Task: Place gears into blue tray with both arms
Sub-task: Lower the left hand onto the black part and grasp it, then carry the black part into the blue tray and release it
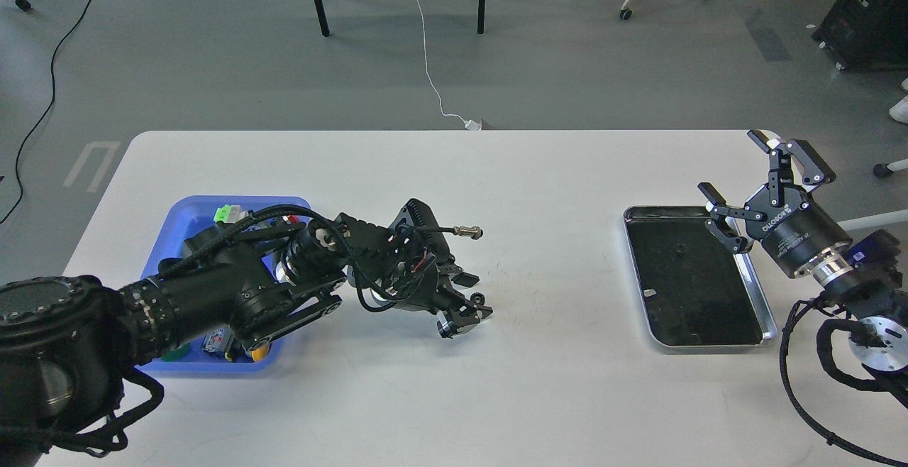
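Note:
A tiny black gear [479,299] lies on the white table just right of centre-left, between the fingers of my left gripper [474,298], which have closed in on it. That arm stretches over the blue tray [186,211] at the left and hides much of it. My right gripper [733,165] hangs open and holds nothing, above the far right corner of the silver tray [760,291]. A small dark round speck, possibly another gear [679,247], sits on that tray's black lining.
Coloured push-button switches [225,211] fill the blue tray under my left arm. A cable plug [468,231] sticks out from the left wrist. Bare table top lies between the two trays. Beyond the table's far edge is floor with chair legs and a white cable.

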